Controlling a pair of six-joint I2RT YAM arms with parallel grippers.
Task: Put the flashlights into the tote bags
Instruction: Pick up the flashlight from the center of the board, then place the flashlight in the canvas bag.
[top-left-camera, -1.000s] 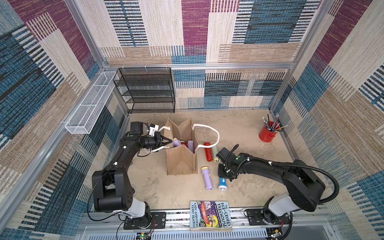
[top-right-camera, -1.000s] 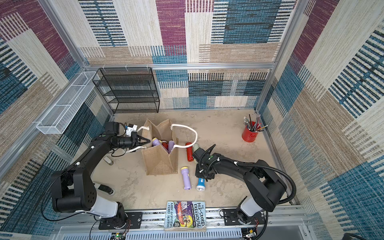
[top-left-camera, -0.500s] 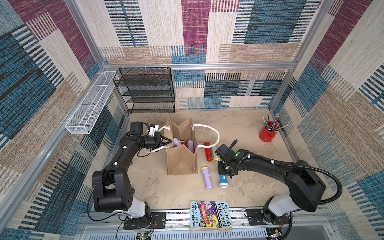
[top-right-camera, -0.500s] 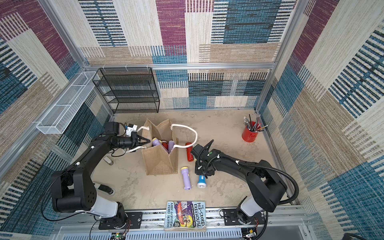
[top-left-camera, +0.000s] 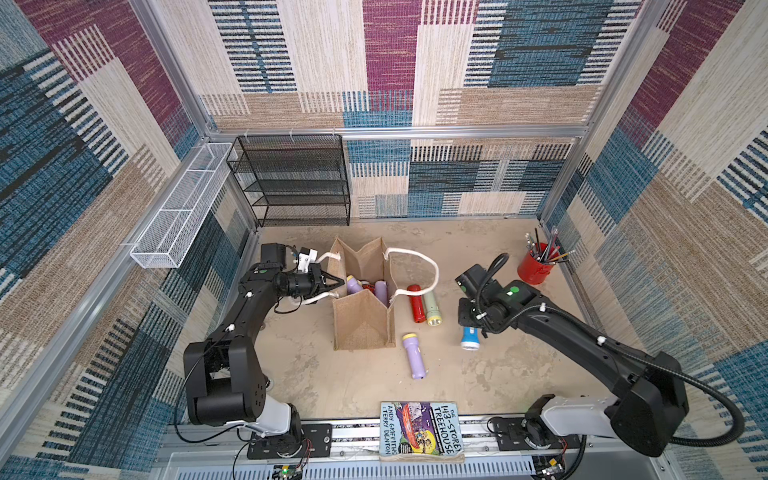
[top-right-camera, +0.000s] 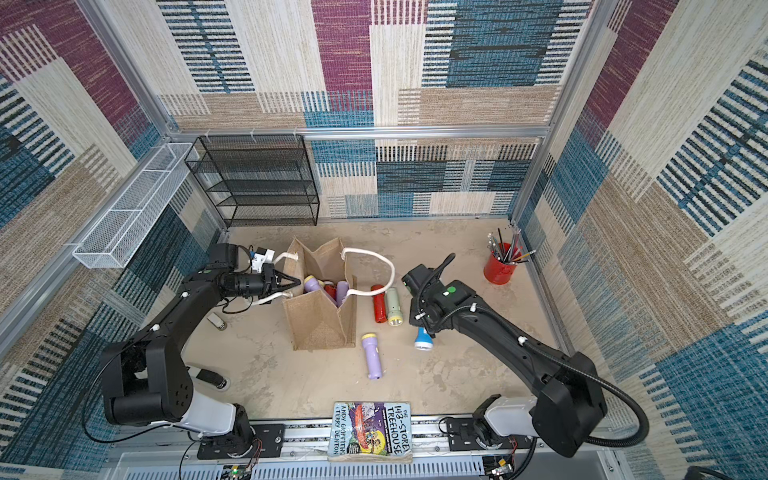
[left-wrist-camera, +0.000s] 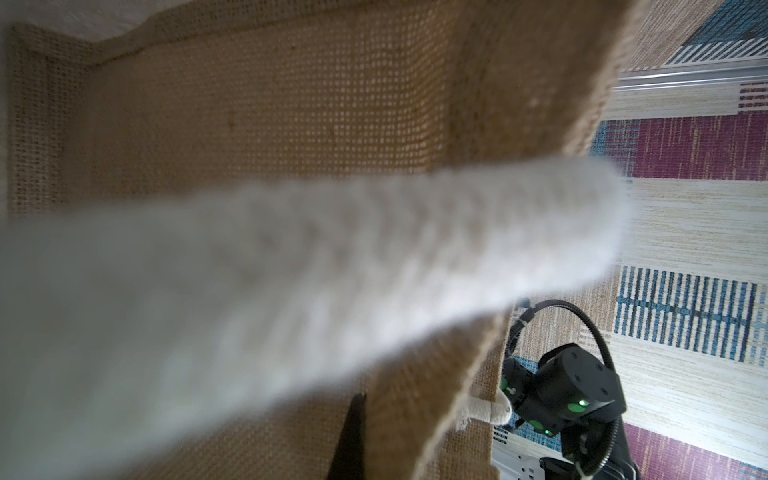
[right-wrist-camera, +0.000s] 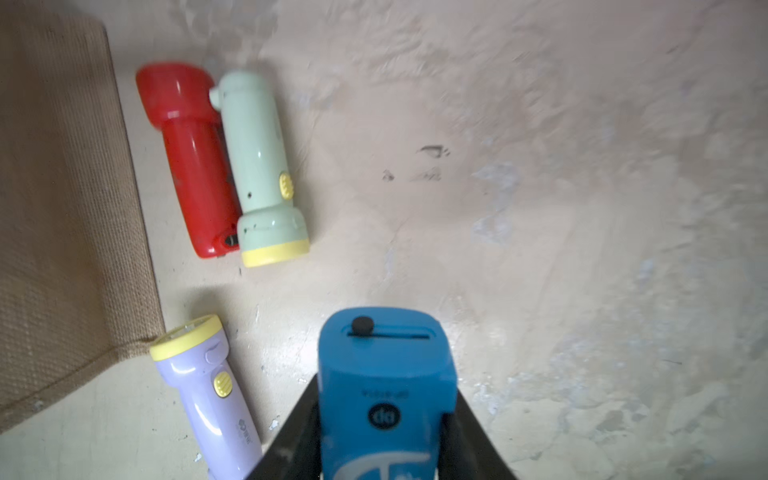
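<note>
At table centre: tan burlap tote bag, upright, mouth open. Both top views show two lilac flashlights and sth. red between them inside.

L gripper lies level at the bag's left rim. Its jaws are closed to a point, apparently pinching the burlap wall. In the L wrist view a blurred white rope handle crosses in front of the weave. The second rope handle loops out over the table on the bag's right.

R gripper is clamped on the blue flashlight, one finger on each side of the body, slide switch facing the cam. In a top view the blue flashlight tilts, white head lowest; contact w/ the table cannot be told.

Loose on the table, right of the bag:
- red flashlight and pale green flashlight, touching side by side
- loose lilac flashlight, just beside the bag's front corner

Far right: red cup w/ pencils. Front edge: book.
</note>
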